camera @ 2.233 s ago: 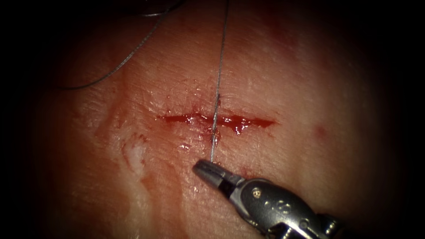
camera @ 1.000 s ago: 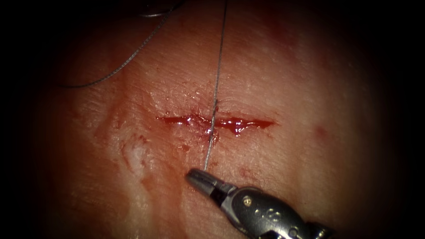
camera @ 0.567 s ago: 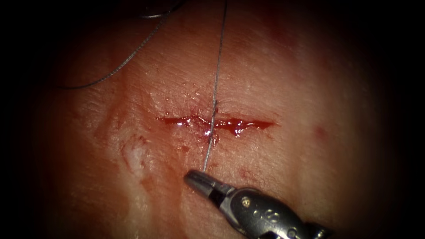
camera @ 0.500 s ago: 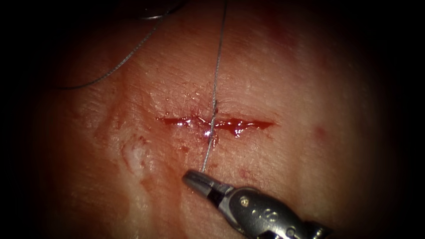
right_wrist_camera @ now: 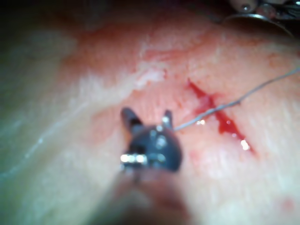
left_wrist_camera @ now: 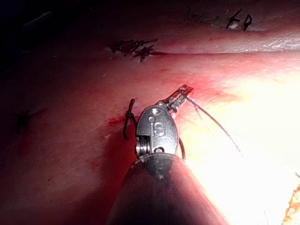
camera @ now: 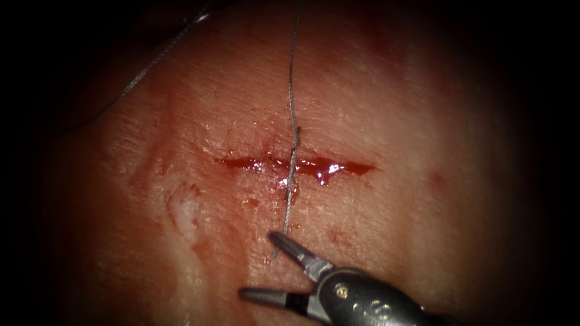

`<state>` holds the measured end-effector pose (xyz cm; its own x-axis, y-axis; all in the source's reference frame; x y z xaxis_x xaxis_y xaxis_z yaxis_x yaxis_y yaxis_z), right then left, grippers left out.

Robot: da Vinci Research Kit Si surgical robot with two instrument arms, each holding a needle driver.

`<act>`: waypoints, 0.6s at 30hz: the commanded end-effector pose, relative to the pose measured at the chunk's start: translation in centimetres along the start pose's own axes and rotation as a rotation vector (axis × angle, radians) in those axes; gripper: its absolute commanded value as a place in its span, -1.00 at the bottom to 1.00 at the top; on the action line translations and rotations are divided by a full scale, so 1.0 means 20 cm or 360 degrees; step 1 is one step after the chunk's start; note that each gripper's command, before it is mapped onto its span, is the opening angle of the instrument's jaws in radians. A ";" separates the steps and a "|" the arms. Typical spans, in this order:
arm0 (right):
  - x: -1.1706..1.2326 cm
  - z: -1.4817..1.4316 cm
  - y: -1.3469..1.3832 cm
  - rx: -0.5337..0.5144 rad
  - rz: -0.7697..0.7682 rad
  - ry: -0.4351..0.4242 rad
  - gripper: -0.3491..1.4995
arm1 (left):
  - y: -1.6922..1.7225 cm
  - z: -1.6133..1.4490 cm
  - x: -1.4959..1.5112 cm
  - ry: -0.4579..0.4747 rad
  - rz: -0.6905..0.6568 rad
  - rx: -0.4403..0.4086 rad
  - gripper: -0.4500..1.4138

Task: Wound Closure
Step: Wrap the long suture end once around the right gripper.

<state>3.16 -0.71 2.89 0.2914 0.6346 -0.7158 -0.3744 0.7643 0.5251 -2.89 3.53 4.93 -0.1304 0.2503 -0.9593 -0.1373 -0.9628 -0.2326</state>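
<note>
**Thread across the cut, right tool open beside its end**

The thread [camera: 290, 181] crosses the cut [camera: 344, 168] near its middle, running from the far edge of the endoscope view through a small knot at the cut's far lip to a free end on the near side. That end lies just beside the upper jaw of the right tool [camera: 257, 264]; whether they touch I cannot tell. The right tool's jaws stand wide apart and hold nothing, which the right wrist view [right_wrist_camera: 146, 113] also shows, the thread passing close by one jaw tip. Red fluid [camera: 320, 172] pools in the cut, mostly right of the thread.

In the left wrist view the left tool [left_wrist_camera: 184, 89] has its jaws closed on the thread, which trails away from the tips over the tissue [camera: 393, 121]. A second strand [camera: 139, 75] curves over the far left of the tissue, well apart from the cut. A bright curved arc [right_wrist_camera: 255, 17] beyond the cut may be the needle; I cannot tell if it enters the tissue.

Bare tissue lies open left and right of the cut's ends. Older stitches [left_wrist_camera: 136, 47] sit farther off.
</note>
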 end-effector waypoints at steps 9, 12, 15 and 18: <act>0.019 -0.002 0.000 0.0176 -0.0023 0.0001 0.64 | 0.019 -0.004 0.015 0.0034 0.0003 -0.0052 -1.00; 0.024 0.001 0.010 0.0164 -0.0043 0.0003 0.58 | 0.028 -0.007 0.020 0.0040 0.0001 -0.0065 -1.00; 0.027 0.005 0.024 0.0160 -0.0059 0.0002 0.53 | 0.038 -0.011 0.026 0.0050 0.0000 -0.0087 -1.00; 0.027 0.008 0.034 0.0160 -0.0075 0.0001 0.49 | 0.045 -0.015 0.029 0.0054 0.0001 -0.0099 -1.00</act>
<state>3.13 0.09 2.91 0.3096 0.6013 -0.7366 -0.2653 0.7985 0.5403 -2.75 2.68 4.05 -0.0975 0.2521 -0.9628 -0.0734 -0.9666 -0.2457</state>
